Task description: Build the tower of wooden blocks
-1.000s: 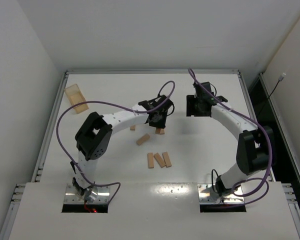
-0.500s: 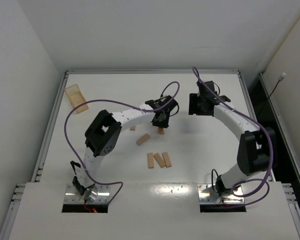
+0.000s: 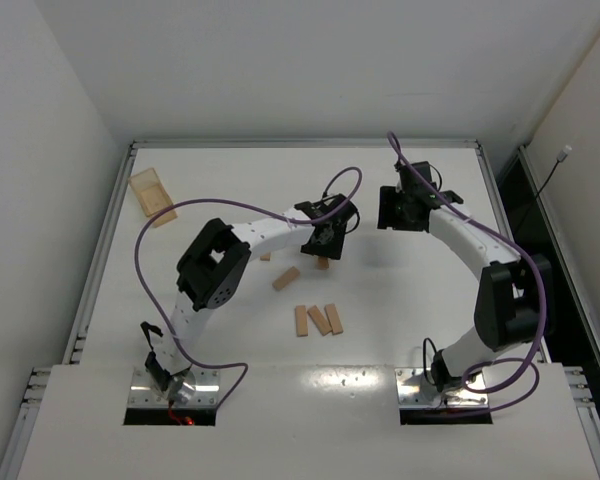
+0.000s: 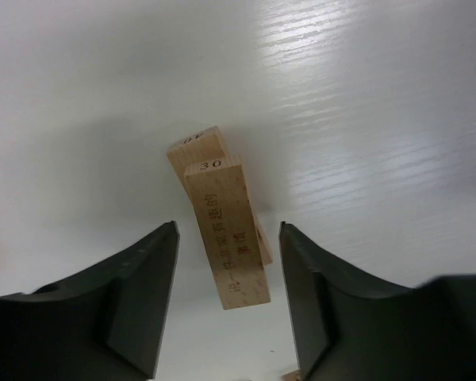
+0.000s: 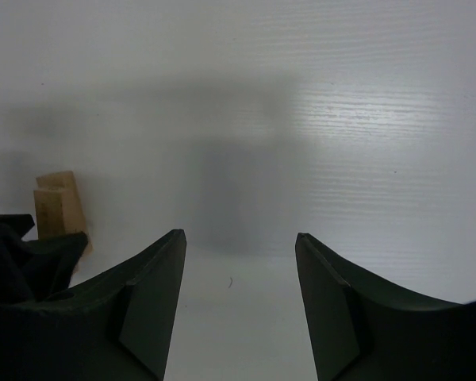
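Observation:
The tower is two light-tan wood blocks standing on end close together on the table. The nearer block [image 4: 226, 238] stands slightly askew to the other block [image 4: 197, 148]. My left gripper [image 4: 228, 232] is down at this pair [image 3: 322, 262], open, with a gap between each finger and the nearer block. More wood blocks lie loose: one [image 3: 286, 278] and another [image 3: 265, 256] beside the left arm, and three side by side [image 3: 319, 320] nearer the bases. My right gripper [image 3: 393, 212] is open over bare table right of the pair, with nothing between its fingers [image 5: 155, 302]. The pair [image 5: 57, 208] also shows at the left of the right wrist view.
A translucent amber box [image 3: 152, 196] lies at the far left of the table. The left arm's purple cable [image 3: 155, 225] loops over the left half. A raised metal rim [image 3: 305, 143] borders the table.
My left gripper's jaws have parted and let go of the nearer block, which now stands by the other one. The left arm's elbow swung right. The right gripper shifted slightly.

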Robot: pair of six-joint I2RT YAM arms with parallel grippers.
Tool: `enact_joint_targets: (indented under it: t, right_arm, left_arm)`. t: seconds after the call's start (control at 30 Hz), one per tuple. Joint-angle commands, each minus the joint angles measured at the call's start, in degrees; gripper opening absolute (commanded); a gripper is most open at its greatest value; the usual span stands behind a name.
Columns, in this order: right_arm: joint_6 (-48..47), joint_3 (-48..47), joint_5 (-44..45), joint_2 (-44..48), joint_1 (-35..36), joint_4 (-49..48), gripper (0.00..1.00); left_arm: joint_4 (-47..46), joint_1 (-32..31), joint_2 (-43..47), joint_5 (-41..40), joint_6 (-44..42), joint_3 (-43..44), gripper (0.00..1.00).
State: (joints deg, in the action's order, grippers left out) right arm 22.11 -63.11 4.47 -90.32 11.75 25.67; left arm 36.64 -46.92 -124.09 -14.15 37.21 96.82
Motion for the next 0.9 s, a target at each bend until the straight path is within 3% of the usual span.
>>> enact_joint_targets:
  t: [0.0, 0.13, 0.3, 0.43, 0.57, 0.63, 0.67, 0.87]
  right_arm:
    - [0.74, 0.01, -1.04, 2.17, -0.32, -2.12, 0.55]
    - [0.74, 0.53, -1.66, 2.69, -0.32, -2.64, 0.55]
    - [0.74, 1.06, -2.27, 2.7, -0.32, -3.17, 0.55]
    - [0.74, 1.06, -2.79, 2.7, -0.32, -3.17, 0.55]
    - [0.74, 1.06, -2.8, 2.7, -0.85, -3.17, 0.55]
    - [0.74, 1.06, -2.8, 2.7, -0.85, -3.17, 0.55]
    - [0.74, 1.06, -2.8, 2.7, -1.37, -3.17, 0.53]
    - [0.74, 1.06, -3.85, 2.7, -1.38, -3.17, 0.53]
  left_arm:
    - [-0.78, -0.02, -0.36, 0.44, 0.05, 1.8, 0.52]
    - [-0.78, -0.02, -0.89, -0.61, 0.05, 1.8, 0.65]
    - [-0.78, -0.02, -1.94, -0.61, 0.05, 2.33, 0.66]
    - [-0.78, -0.02, -4.22, -0.09, -0.56, 3.55, 0.61]
    - [-0.78, -0.02, -5.46, -0.61, -1.09, 4.08, 0.47]
    - [-0.78, -0.02, -5.46, -1.14, -1.09, 4.08, 0.36]
    - [-0.78, -0.02, -5.46, -1.14, -1.09, 4.08, 0.25]
    - [-0.78, -0.02, -3.18, -4.39, -0.56, 0.66, 0.0]
